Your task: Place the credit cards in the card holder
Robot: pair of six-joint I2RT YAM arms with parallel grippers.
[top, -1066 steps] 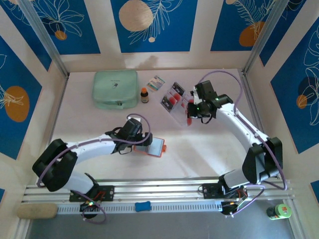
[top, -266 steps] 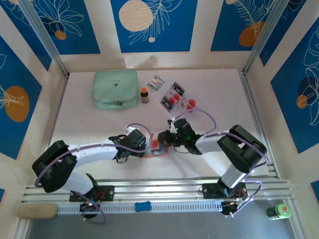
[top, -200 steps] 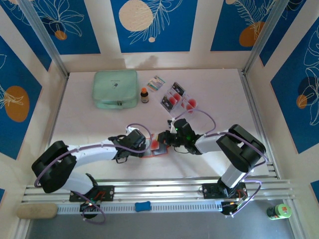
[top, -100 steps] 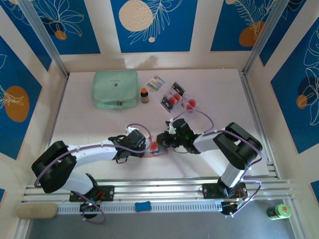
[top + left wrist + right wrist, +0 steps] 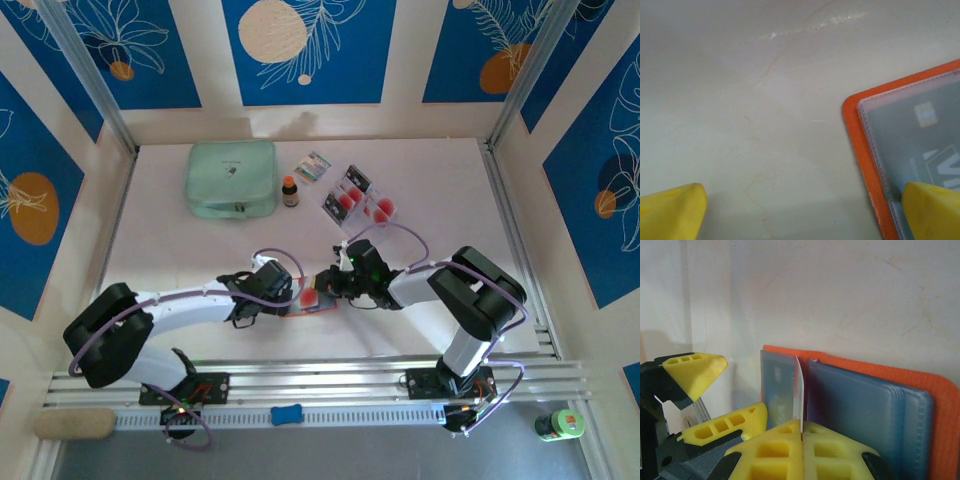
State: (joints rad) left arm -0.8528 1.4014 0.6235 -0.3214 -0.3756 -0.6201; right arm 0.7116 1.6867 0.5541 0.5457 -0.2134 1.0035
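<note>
Your right gripper [image 5: 801, 432] pinches a thin red-and-white card [image 5: 798, 390] edge-up against the small orange folding wallet [image 5: 940, 405]; your left gripper [image 5: 801, 212] is spread wide at its corner.

txt: none legible | card [image 5: 927, 132] in card holder [image 5: 860, 145]: white print, cut off

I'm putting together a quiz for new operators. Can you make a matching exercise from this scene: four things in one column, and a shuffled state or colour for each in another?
Things:
1. card holder
2. zip pouch
3. left gripper
4. right gripper

States:
A. shut on a credit card
B. mint green
C. open, one finger at the holder's edge
D. orange, lying open between the two grippers

Pairs: 1-D, 2-B, 3-C, 4-A
</note>
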